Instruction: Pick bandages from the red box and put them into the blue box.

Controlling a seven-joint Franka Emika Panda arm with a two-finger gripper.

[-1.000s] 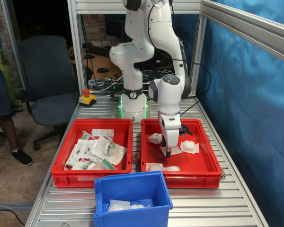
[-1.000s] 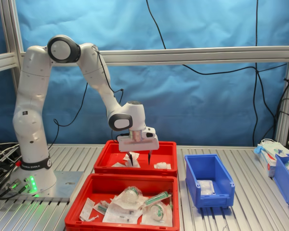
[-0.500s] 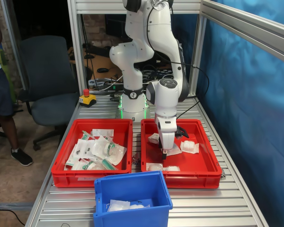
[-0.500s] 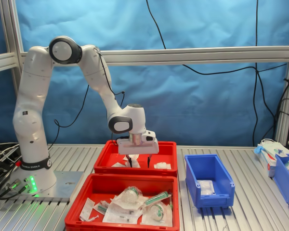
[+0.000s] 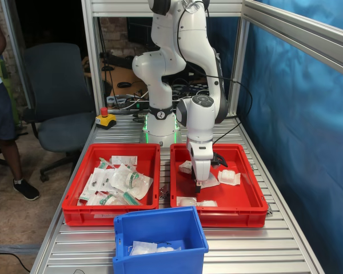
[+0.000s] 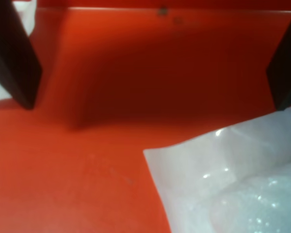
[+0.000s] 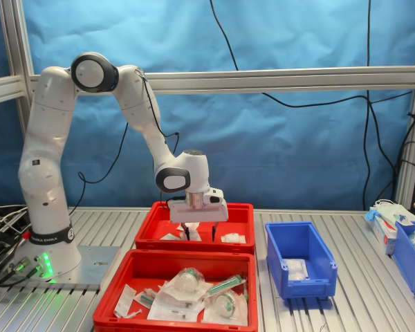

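Note:
My gripper [image 5: 198, 185] is lowered into the red box [image 5: 248, 201] on the first exterior view's right. It is open. In the wrist view both dark fingers [image 6: 15, 63] stand wide apart with bare red floor between them. A bandage [image 6: 233, 194] in its clear wrapper lies just beside the far finger, not between the two. More bandages [image 5: 228, 177] lie around the box floor, one [image 5: 195, 202] near its front wall. The blue box [image 5: 160, 234] stands in front of the two red trays with a wrapped bandage [image 5: 151, 247] inside. In the second exterior view the fingertips [image 7: 186, 232] dip behind the red box's rim [image 7: 194, 243].
A second red tray [image 5: 74, 208] on the first exterior view's left holds several wrapped syringes and packets [image 5: 117, 182]. The robot base [image 5: 160, 128] stands behind the trays. An emergency-stop button [image 5: 105, 119] sits at the back. More blue bins [image 7: 411, 252] stand on the second exterior view's far right.
The gripper has dropped lower into the red box and shifted slightly toward the first exterior view's left. It has barely moved in the last half second and stays open.

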